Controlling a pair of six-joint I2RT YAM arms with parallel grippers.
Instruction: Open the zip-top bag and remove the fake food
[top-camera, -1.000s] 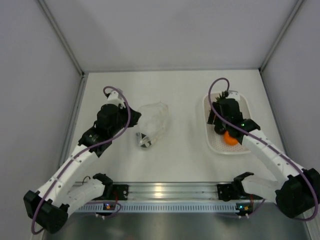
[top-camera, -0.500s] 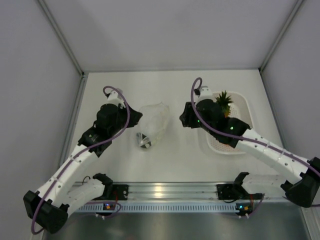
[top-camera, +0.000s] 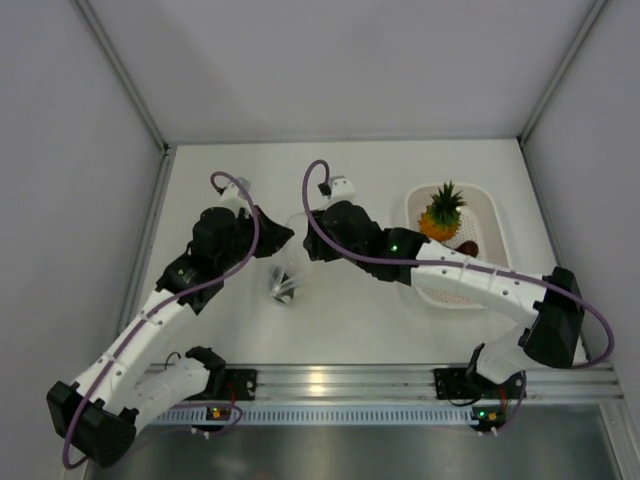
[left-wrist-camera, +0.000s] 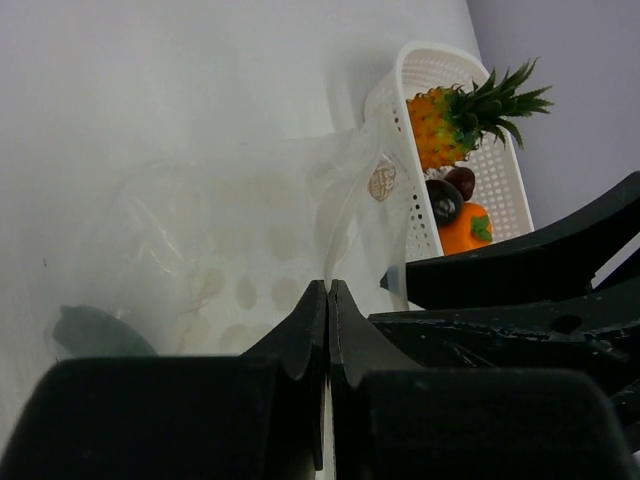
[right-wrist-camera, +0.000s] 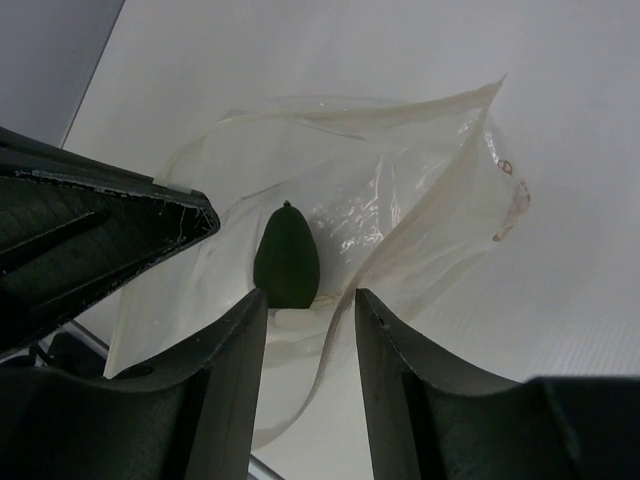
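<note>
Left gripper (left-wrist-camera: 327, 292) is pinched right down, jaws together on a fold of the clear crinkly zip-top bag (left-wrist-camera: 220, 250), whose film spreads out just ahead of its tips and hangs above the white table (left-wrist-camera: 200, 80). Right gripper (right-wrist-camera: 308, 305) faces it from the opposite side, nose to nose. Its jaws stand part-way apart with a clear gap between them and nothing clamped. The bag's rumpled mouth lies straight in front of its fingertips and partly between them. Just beyond those tips, inside the plastic, sits the dark green pointed toy piece (right-wrist-camera: 286, 262), its pointed end away from the gripper and apart from both fingers. From above, that green piece shows at the end of the bag nearer the arm bases, on the base side of both grippers. Behind the right gripper, well apart from the bag, the white perforated plastic basket (top-camera: 487, 215) holds the orange-yellow toy pineapple with green spiky crown (top-camera: 440, 215). A dark brown round piece (left-wrist-camera: 444, 203) and a round orange fruit (left-wrist-camera: 465, 232) nestle beside each other there too.
</note>
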